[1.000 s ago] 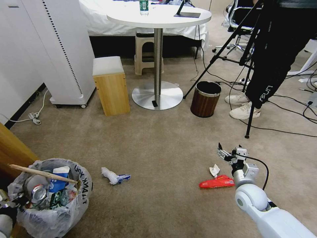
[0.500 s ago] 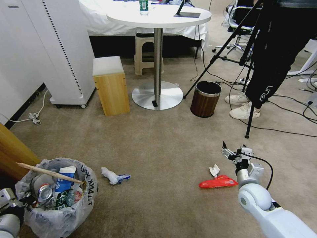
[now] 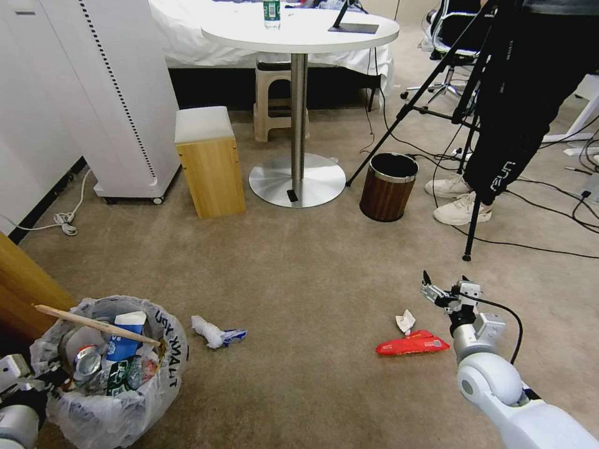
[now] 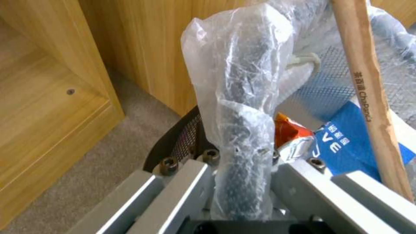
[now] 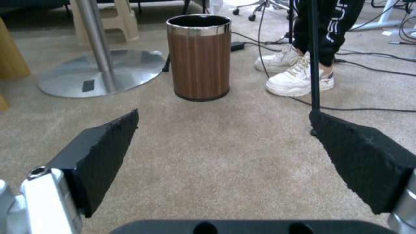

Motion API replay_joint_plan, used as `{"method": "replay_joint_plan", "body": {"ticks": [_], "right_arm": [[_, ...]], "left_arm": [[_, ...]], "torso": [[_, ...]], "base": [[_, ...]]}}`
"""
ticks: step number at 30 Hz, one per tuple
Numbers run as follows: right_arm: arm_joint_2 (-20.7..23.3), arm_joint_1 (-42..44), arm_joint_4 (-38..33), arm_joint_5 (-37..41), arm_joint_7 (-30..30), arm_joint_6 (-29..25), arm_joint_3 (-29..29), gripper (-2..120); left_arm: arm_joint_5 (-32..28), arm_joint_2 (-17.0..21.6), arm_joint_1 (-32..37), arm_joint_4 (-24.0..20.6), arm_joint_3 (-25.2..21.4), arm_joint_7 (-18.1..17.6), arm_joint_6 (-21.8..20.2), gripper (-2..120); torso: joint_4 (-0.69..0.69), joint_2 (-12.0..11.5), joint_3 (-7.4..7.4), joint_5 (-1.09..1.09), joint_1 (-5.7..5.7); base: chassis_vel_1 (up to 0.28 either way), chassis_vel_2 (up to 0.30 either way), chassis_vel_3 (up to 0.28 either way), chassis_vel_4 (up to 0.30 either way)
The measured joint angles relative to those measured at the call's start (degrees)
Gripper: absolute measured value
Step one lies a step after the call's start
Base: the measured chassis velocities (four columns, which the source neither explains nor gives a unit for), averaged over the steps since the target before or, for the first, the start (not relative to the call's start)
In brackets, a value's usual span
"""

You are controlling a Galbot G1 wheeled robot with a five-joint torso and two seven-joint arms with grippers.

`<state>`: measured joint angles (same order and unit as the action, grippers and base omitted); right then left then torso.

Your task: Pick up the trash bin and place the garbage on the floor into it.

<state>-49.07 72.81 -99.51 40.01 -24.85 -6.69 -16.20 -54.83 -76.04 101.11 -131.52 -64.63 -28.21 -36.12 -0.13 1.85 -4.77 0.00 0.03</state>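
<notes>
1. Crinkly clear plastic, printed with black letters, lined the trash bin [image 3: 115,374], which stood low at the robot's left on the beige carpet floor [image 3: 299,262], beside a wooden cabinet [image 3: 25,287].
2. The left gripper [image 4: 242,182] was clamped on the bin's bagged rim; in the left wrist view the plastic-wrapped black edge ran up between its metal fingers [image 4: 182,182].
3. Inside the bin lay a crushed can [image 3: 84,363], a blue-and-white paper cup [image 3: 121,337] and an orange-red snack wrapper [image 4: 290,133], with a wooden stick [image 3: 93,324] resting across the top.
4. Three pieces of garbage remained on the carpet: a crumpled tissue with a blue scrap [image 3: 215,332] just right of the bin, and farther right a red snack bag [image 3: 412,343] with a small white tissue [image 3: 405,321] just behind it.
5. The right gripper [image 3: 435,292] hung above the carpet, just beyond and to the right of the red bag, touching nothing.
6. Its black fingertips [image 5: 104,152] stood wide apart, with bare carpet between them in the right wrist view.
7. Straight ahead of that gripper stood a brown wood-grain bin [image 5: 199,57] with a metal rim, next to the steel base of a round white table [image 3: 299,31].
8. A person's legs and white shoes [image 3: 462,209] were at the far right, among tripod legs [image 3: 474,212] and cables.
</notes>
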Motion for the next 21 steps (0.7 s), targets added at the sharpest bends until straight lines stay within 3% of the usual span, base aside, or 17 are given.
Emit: {"method": "replay_joint_plan", "body": {"ticks": [13,21], "right_arm": [[-0.41,-0.06,-0.08,-1.06,0.08,-1.26,0.27,100],[-0.61,0.14,0.24,-1.31,0.14,-1.66,0.39,100]], "left_arm": [[0.05,-0.13,0.26,-0.35,0.07,0.07,0.35,1],[0.53,-0.01,0.51,-0.23,-0.16,0.78,0.48,1]], "torso": [[0.01,0.00,-0.02,0.00,0.01],[0.00,0.00,0.00,0.00,0.00]], "base": [[-0.083,0.079,0.079,-0.089],[-0.004,0.015,0.001,-0.007]]}}
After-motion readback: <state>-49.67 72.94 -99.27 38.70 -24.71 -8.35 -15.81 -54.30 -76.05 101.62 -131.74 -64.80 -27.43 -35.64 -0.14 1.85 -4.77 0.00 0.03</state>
